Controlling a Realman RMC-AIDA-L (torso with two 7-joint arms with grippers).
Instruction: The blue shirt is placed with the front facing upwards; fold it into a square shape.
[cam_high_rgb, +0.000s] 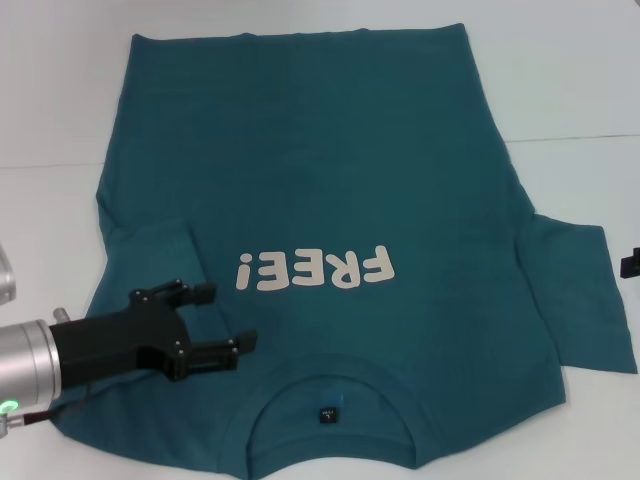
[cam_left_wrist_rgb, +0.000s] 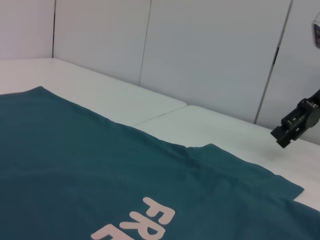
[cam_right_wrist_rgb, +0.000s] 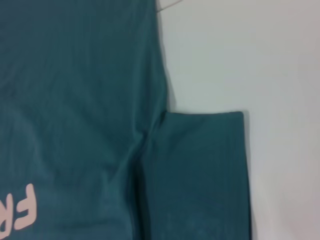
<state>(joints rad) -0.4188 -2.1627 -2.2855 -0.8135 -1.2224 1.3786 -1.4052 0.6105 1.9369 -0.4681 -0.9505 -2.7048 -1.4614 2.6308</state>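
White letters spelling "FREE!" (cam_high_rgb: 314, 270) run across the chest of the blue shirt (cam_high_rgb: 330, 170), which lies face up and spread flat over the middle of the white bench (cam_high_rgb: 570, 80), its collar (cam_high_rgb: 330, 400) toward the near edge and its hem toward the far edge. The left claw (cam_high_rgb: 218, 322) hangs over the shirt's folded-in left sleeve near the bench's near-left corner, fingers apart and gripping nothing. The right claw (cam_left_wrist_rgb: 295, 125) shows only at the right edge, just beyond the outspread sleeve (cam_high_rgb: 585, 295); whether it is apart or together I cannot tell.

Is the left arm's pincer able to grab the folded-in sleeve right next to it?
Probably yes: the left pincer is open just above the blue shirt, with nothing between it and the sleeve.
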